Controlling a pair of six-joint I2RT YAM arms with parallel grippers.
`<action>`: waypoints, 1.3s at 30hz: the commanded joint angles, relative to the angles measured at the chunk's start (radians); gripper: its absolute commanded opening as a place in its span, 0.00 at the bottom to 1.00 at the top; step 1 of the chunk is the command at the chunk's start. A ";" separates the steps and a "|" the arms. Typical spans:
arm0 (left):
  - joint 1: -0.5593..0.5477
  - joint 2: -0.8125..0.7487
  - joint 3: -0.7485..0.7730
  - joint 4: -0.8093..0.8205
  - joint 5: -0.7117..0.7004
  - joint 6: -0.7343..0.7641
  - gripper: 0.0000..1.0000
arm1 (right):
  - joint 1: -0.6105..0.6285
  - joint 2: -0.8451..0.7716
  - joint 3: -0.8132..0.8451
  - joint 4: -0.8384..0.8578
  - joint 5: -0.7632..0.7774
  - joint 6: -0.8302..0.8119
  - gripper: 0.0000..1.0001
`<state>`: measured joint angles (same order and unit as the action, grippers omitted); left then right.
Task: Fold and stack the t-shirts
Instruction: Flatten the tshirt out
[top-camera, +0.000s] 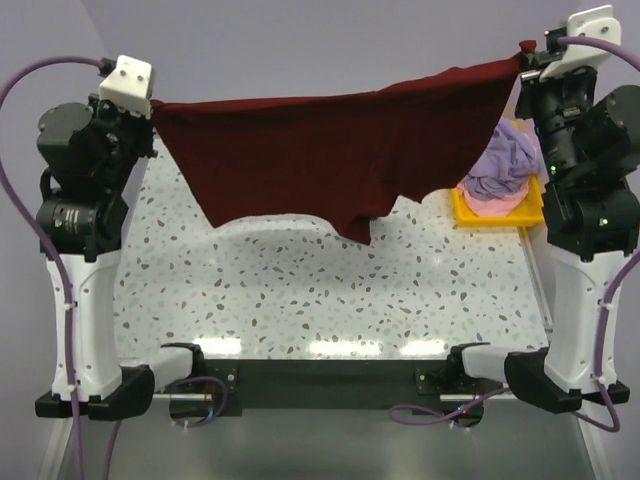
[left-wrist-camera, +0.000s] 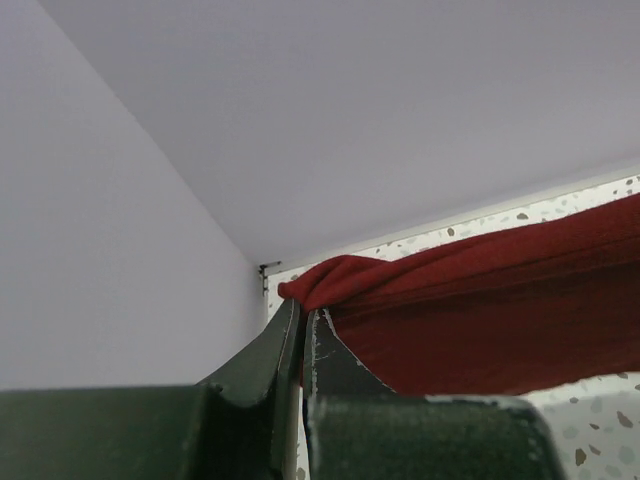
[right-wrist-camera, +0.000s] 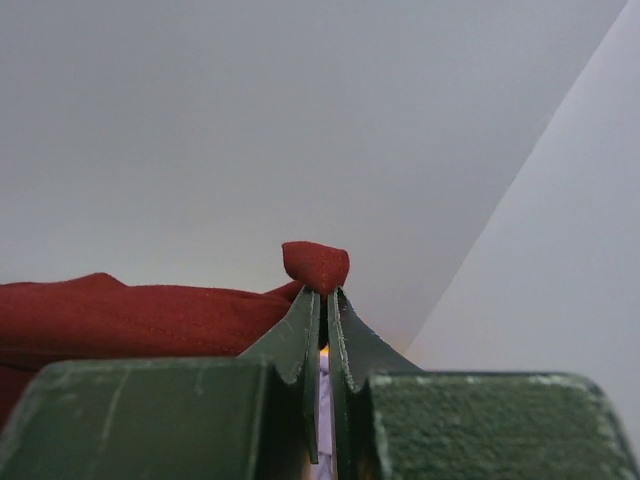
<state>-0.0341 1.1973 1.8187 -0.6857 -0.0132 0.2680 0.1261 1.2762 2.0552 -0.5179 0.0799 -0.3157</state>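
Top view: we see maroon t-shirt (top-camera: 330, 150) stretched in air between arms, hanging above speckled table (top-camera: 300, 290), lower edge sagging. Left gripper (top-camera: 152, 105) pinches one top corner, right gripper (top-camera: 527, 55) the other. Lavender t-shirt (top-camera: 505, 160) lies crumpled on pink t-shirt (top-camera: 495, 207) in yellow tray (top-camera: 478, 214), right side of table.

Left wrist view: we see left gripper (left-wrist-camera: 303, 312) jaws nearly together, clamping bunched maroon t-shirt (left-wrist-camera: 480, 300); cloth runs off right.

Right wrist view: right gripper (right-wrist-camera: 323, 295) jaws narrow, gripping maroon t-shirt (right-wrist-camera: 130, 315); we note small nub poking past tips.
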 joint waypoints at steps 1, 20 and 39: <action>0.017 -0.077 -0.001 0.058 -0.077 -0.012 0.00 | -0.016 -0.060 0.092 0.013 0.037 -0.040 0.00; 0.017 -0.361 -0.025 -0.187 -0.011 0.063 0.00 | -0.014 -0.230 0.117 -0.071 -0.031 -0.169 0.00; 0.017 0.253 -0.523 0.290 -0.056 0.031 0.00 | 0.092 0.612 -0.152 0.335 -0.028 -0.186 0.02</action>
<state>-0.0311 1.3411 1.2434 -0.5777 -0.0097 0.3233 0.1783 1.7245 1.7714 -0.2962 -0.0154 -0.4755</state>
